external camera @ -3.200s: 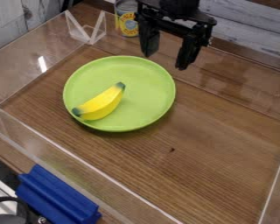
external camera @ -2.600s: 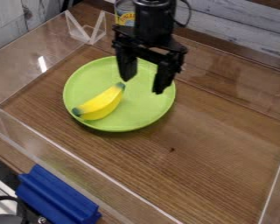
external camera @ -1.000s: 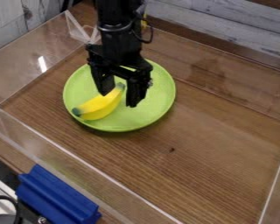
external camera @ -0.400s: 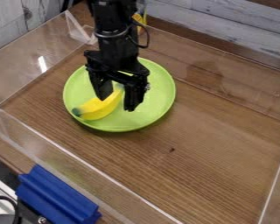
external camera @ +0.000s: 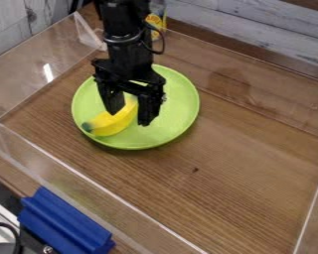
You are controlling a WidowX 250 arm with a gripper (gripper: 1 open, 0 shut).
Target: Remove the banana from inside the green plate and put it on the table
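Movement: since the earliest picture the black two-fingered gripper point(external camera: 130, 106) had been brought from the far rim of the plate, across it and down, until it was set low over the fruit; over the last fraction of a second hardly any further shift could be made out.
Camera view, gripper: the jaws were seen spread wide apart and pointing down, one finger on each side of the fruit's upper end, with nothing clamped between them.
Camera view, banana: the short, plump, curved yellow toy banana with dark tips point(external camera: 110, 122) was found lying inside the plate, left of its centre, its place unchanged from the earlier pictures; whether the fingers touched it could not be told.
Camera view, plate: the round, shallow, lime-green plastic plate with a raised rim point(external camera: 182, 113) was left resting flat in the same spot.
Camera view, table: the brown wood-grain tabletop point(external camera: 241, 149) was seen bare to the right of the plate, with room for the fruit.
Meaning for the task: the approach was judged complete and the grasp not yet made; closing, lifting and setting down were all judged outstanding.
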